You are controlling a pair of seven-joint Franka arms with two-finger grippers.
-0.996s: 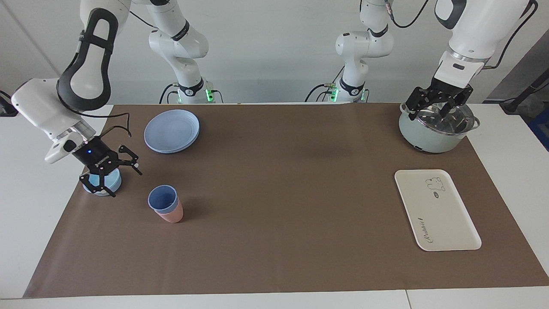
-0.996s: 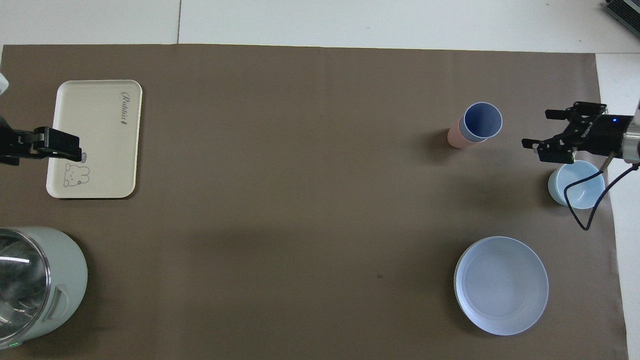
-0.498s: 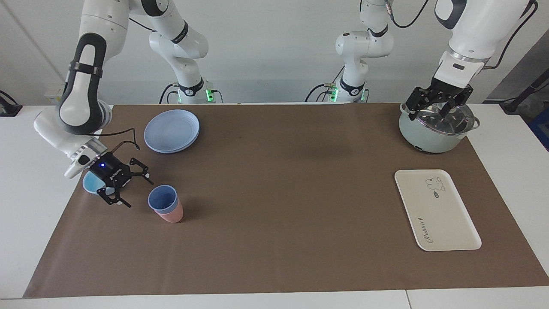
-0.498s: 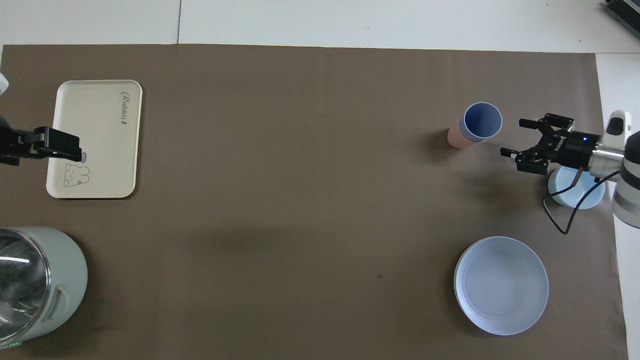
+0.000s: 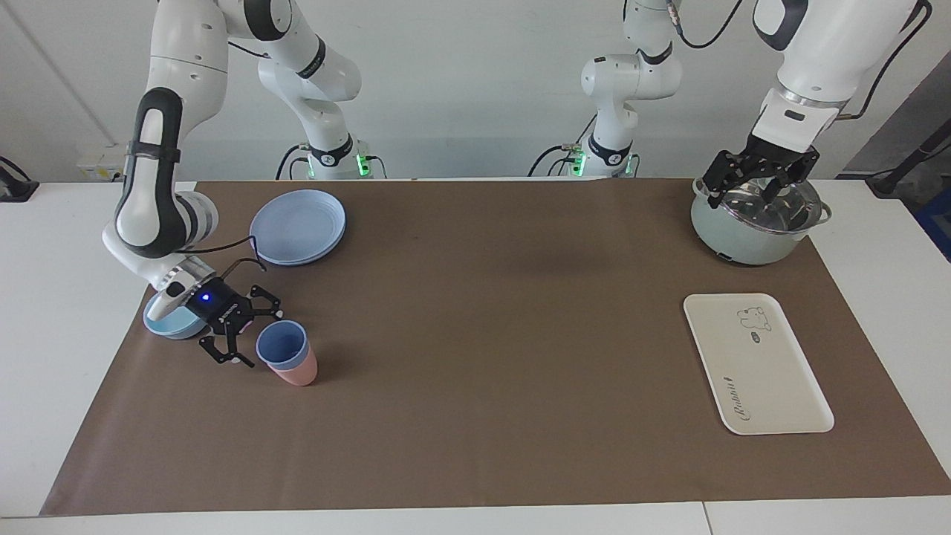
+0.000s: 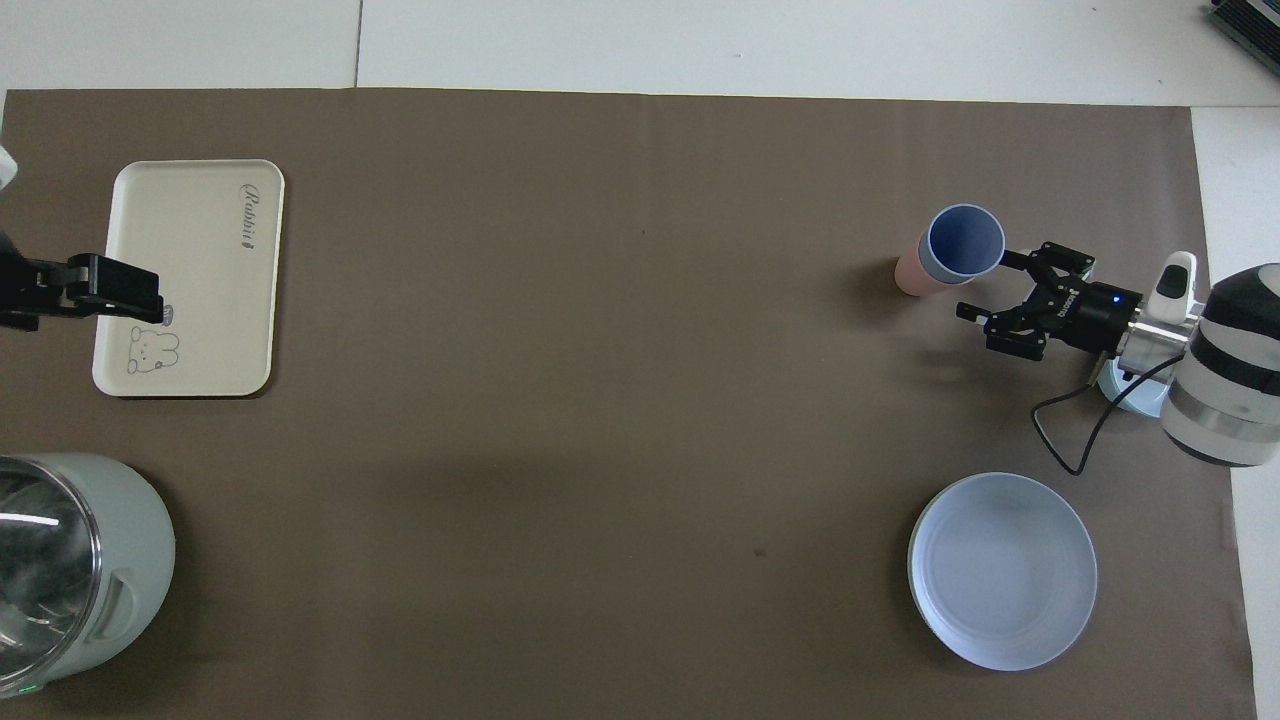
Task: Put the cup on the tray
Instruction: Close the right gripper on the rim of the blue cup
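I see the white table (image 5: 44, 357) under a brown mat (image 5: 475, 334); on it sit stacked plates (image 5: 297, 227), a bowl (image 5: 165, 325), nested tumblers with the cup (image 5: 282, 345) inside the pink tumbler (image 5: 297, 371), the tray (image 5: 758, 364) and a pot (image 5: 754, 230).

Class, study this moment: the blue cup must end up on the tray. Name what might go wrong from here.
1. The blue cup sits nested in a pink tumbler; a grip might lift both or tip the stack.
2. The open right end effector comes in low from the side; a fingertip may knock the stack over.
3. The tray lies at the left arm's end, so the carry is long.
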